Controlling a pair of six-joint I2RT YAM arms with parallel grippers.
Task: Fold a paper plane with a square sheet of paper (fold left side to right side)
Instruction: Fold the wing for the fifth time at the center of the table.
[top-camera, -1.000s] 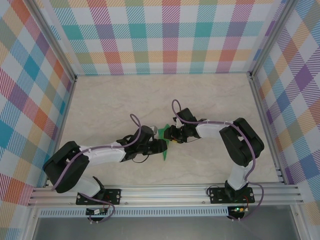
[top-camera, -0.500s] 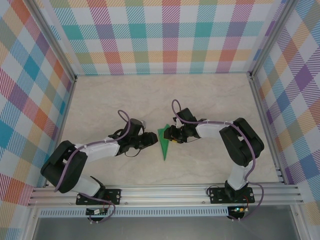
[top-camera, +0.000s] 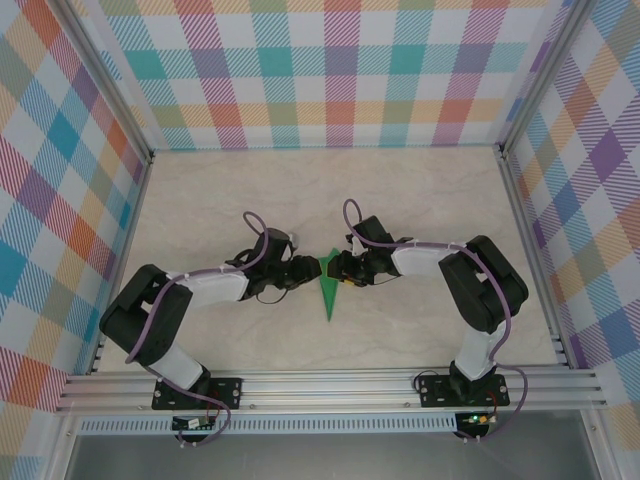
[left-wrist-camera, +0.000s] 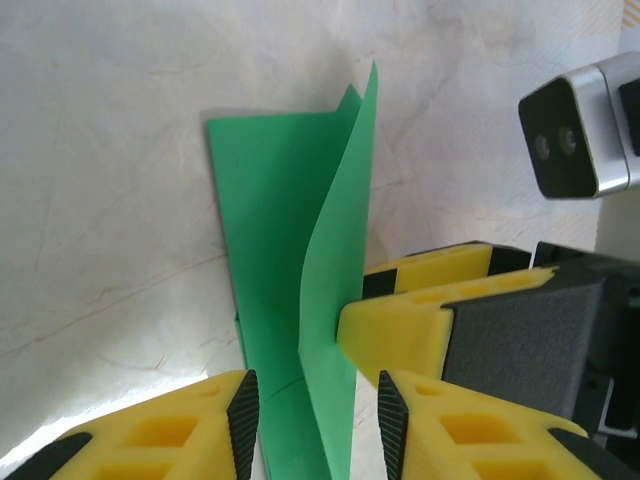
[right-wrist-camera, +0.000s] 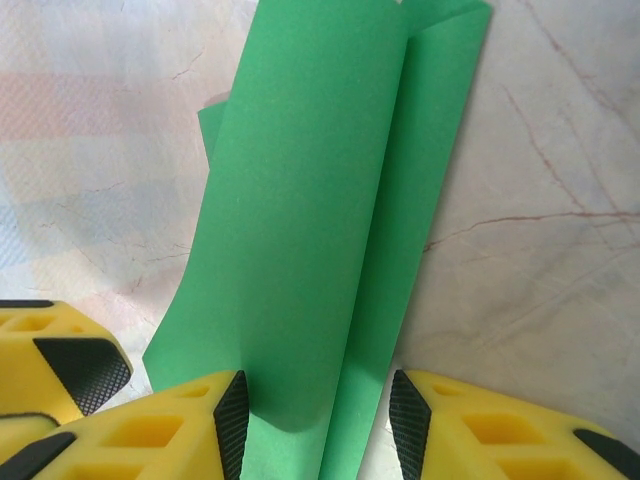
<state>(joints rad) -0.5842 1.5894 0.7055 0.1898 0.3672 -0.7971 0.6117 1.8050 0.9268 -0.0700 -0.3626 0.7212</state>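
paper plane (top-camera: 327, 290): on tabletop (top-camera: 220, 200), one side upright | left fingers (left-wrist-camera: 245, 415): apart, straddling it | right fingers (right-wrist-camera: 232, 410): around it, grip unclear

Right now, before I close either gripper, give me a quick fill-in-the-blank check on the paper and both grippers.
1. The paper plane is bright ___ in colour.
2. Seen from above, its narrow tip points toward the ___ edge of the table, where the arm bases sit.
3. The paper lies between the fingers of the left gripper and of the right gripper, and both sets of jaws stand ___.
4. In the left wrist view, the yellow finger meeting the raised flap belongs to the ___ gripper.

Missing words: green; near; open; right.
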